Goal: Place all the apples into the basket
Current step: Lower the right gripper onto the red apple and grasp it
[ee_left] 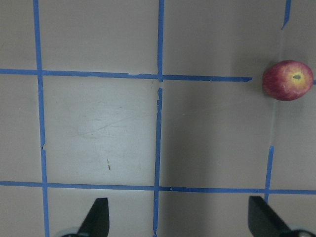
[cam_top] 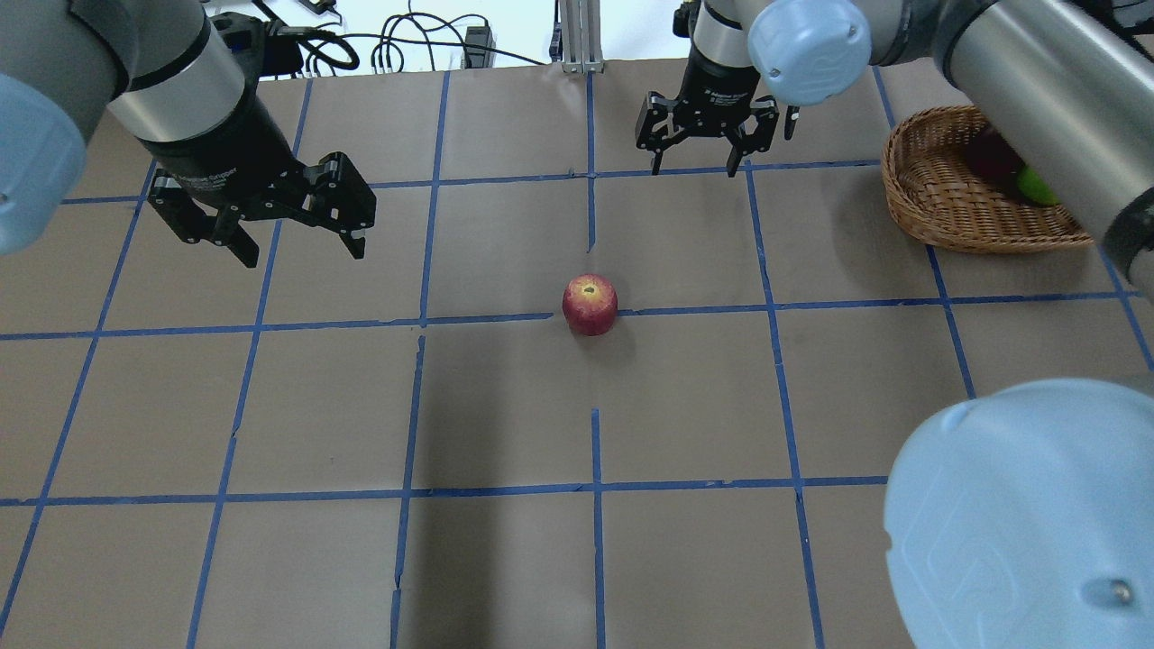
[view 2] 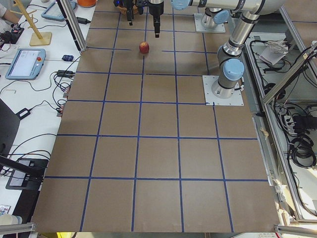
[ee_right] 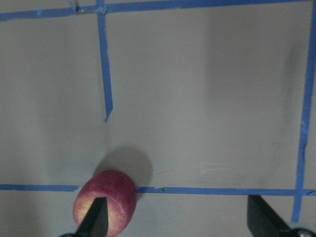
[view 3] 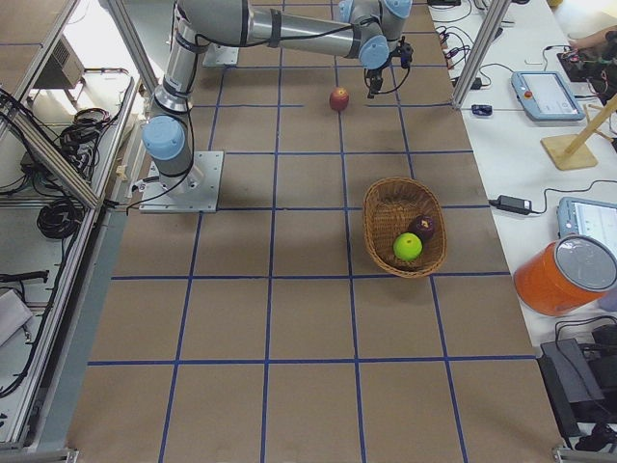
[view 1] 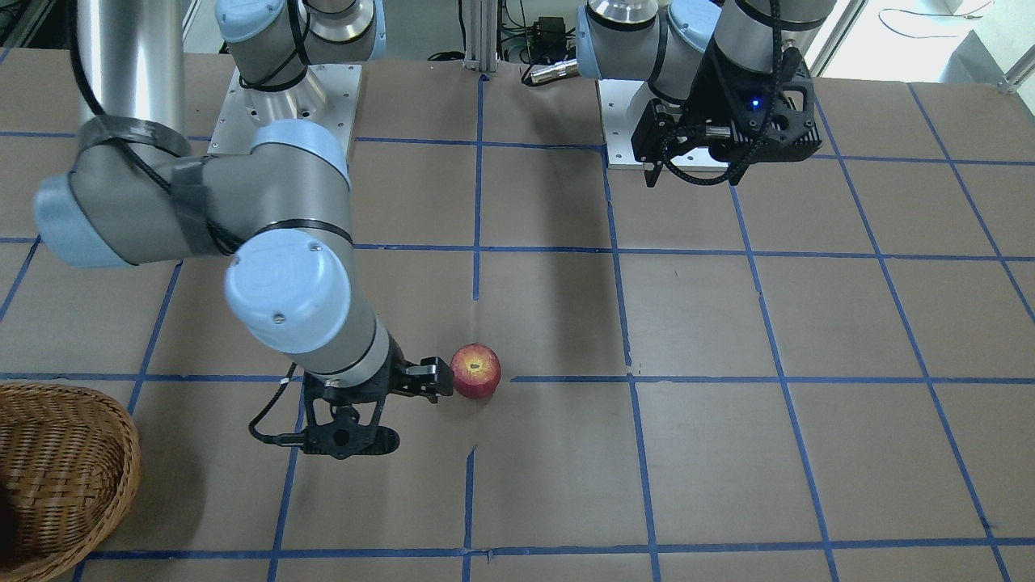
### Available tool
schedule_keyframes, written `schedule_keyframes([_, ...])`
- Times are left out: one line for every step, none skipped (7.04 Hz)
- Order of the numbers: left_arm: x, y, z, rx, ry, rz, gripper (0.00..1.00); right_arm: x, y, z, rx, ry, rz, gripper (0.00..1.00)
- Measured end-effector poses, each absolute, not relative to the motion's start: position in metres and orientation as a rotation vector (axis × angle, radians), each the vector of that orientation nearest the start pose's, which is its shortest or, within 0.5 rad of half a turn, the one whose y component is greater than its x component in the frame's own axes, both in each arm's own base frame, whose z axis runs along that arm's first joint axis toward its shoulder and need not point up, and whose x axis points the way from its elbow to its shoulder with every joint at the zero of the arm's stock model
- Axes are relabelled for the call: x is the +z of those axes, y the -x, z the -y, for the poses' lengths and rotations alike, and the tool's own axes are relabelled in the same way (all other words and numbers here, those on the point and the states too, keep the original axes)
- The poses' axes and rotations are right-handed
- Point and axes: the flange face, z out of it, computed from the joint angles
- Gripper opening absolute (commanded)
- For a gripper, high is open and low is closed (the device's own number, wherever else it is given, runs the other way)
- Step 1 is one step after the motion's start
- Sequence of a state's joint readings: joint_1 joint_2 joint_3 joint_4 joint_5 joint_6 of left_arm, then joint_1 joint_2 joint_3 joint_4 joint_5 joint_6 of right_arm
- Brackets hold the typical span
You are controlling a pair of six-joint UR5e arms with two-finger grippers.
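Overhead exterior: my right gripper (cam_top: 694,168) hangs over the table (cam_top: 505,406), jaws spread wide, holding nothing. My left gripper (cam_top: 302,252) is also wide open and empty, parked well off to my left.

The red apple (cam_top: 590,305) sits alone near the table's middle, right on a line of blue tape (cam_top: 361,322), well apart from the basket (cam_top: 938,216) on my right. The green apple (cam_top: 1037,187) and maroon apple (cam_top: 992,155) already lie in the basket side by side, so I judge this is the last one and the step is the approach for the grasp.

Doing it well:
- The right wrist view puts the apple at one fingertip, with the other finger far off to the side, so I'm off-centre.
- The front view has that finger just beside the apple; I cannot tell whether it touches.
- I should shift sideways until the apple is midway between the fingers, then go down.
- The fingers should straddle the widest part and close gently.
- A nudge from one finger first would likely roll it away.
- After the lift, I'd carry it to the basket and let go low over the bare wicker, not onto the other two.

Apple look: round, smooth skin, red with faint streaks, a yellowish patch around the stem hollow. The stem end faces up and it stands upright. It probably has a firm, slippery surface, so it needs a centred pinch.
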State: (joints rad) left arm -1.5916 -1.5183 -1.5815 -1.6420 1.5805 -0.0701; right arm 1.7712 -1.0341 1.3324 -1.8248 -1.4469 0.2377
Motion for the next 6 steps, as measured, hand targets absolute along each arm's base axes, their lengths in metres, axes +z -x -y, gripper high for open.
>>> schedule_keyframes([0.502, 0.142, 0.464, 0.026, 0.077, -3.128, 1.00, 0.286, -0.301, 0.636, 0.084, -0.113, -3.025, 1.00])
schedule_keyframes([0.504, 0.141, 0.464, 0.012, 0.077, -3.127, 1.00, 0.265, -0.315, 0.624, 0.103, -0.148, -3.027, 1.00])
schedule_keyframes([0.505, 0.141, 0.465, -0.006, 0.078, -3.127, 1.00, 0.244, -0.326, 0.610, 0.149, -0.159, -3.028, 1.00])
schedule_keyframes([0.506, 0.141, 0.466, -0.021, 0.078, -3.127, 1.00, 0.229, -0.334, 0.598, 0.198, -0.164, -3.018, 1.00])
schedule_keyframes([0.507, 0.141, 0.466, -0.029, 0.079, -3.126, 1.00, 0.219, -0.340, 0.591, 0.233, -0.164, -3.006, 1.00])
schedule_keyframes([0.507, 0.140, 0.466, -0.032, 0.080, -3.126, 1.00, 0.212, -0.343, 0.589, 0.254, -0.162, -3.000, 1.00])
